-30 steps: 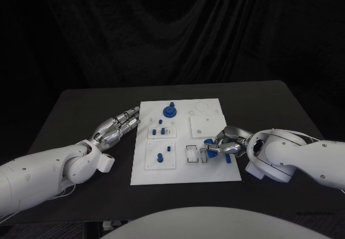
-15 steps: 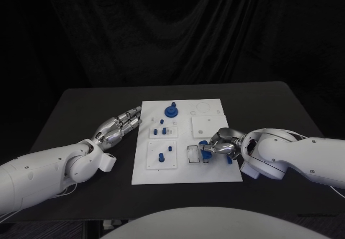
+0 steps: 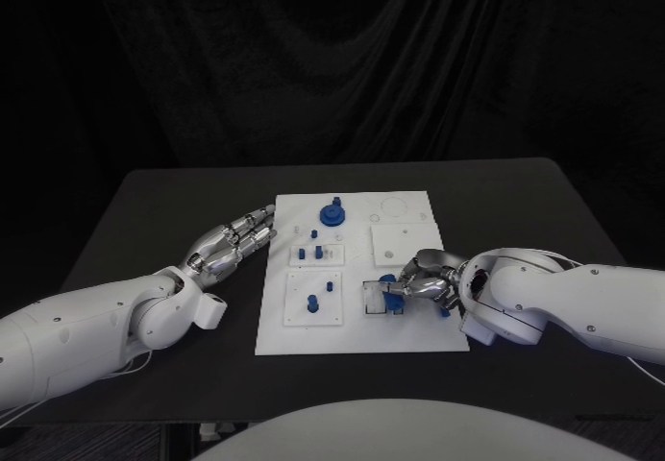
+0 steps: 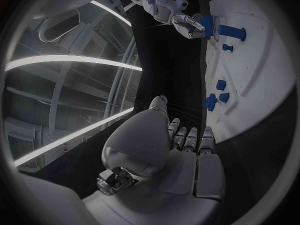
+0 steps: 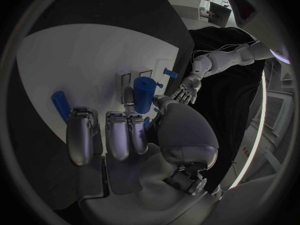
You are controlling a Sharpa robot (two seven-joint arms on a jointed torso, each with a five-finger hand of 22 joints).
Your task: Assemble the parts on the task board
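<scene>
The white task board [image 3: 354, 331] lies mid-table. My right hand [image 3: 424, 278] is over its right side and pinches a blue cylinder part [image 3: 392, 295] between thumb and finger, right at a clear slotted holder [image 3: 372, 297]. The right wrist view shows the same cylinder [image 5: 143, 94] upright in my fingertips, with another blue part [image 5: 59, 104] lying on the board [image 5: 75, 60]. My left hand [image 3: 233, 240] is flat and open at the board's left edge, holding nothing. From the left wrist view I see my left hand [image 4: 181, 145], the board [image 4: 262, 70] and the right hand [image 4: 182, 24].
A large blue knob [image 3: 332, 212] stands at the board's far end. Small blue pegs [image 3: 316, 253] stand in a left-side plate, and others [image 3: 312, 304] in the plate nearer me. Black table [image 3: 540, 211] surrounds the board.
My right hand has shifted a little to the left with the blue cylinder, closer to the clear holder. The left hand has barely moved.
</scene>
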